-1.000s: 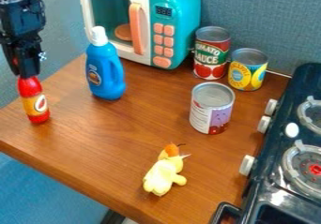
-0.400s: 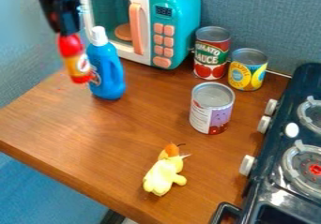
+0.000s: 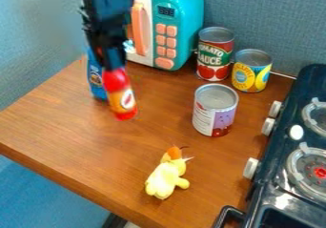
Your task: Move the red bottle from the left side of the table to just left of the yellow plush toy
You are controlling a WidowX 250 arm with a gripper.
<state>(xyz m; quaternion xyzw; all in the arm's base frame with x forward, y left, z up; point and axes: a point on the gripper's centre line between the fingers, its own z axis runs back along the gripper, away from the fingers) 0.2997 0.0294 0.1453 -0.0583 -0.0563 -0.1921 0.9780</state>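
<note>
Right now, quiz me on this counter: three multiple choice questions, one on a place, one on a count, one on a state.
1. Where is the soft-looking yellow toy?
A) On the stove
B) On the brown wooden table
C) Inside the microwave

2. How many metal cans stand there?
A) Two
B) Four
C) Three

3. How is the red plastic bottle?
A) Held in the black claw, base down
B) Lying on its side, unheld
C) Held upside down

1: B, bare wood shows all around it.
2: C, one red-labelled, one yellow-labelled, one purple-and-white.
3: A, the claw is at its top and its base points downward.
</note>
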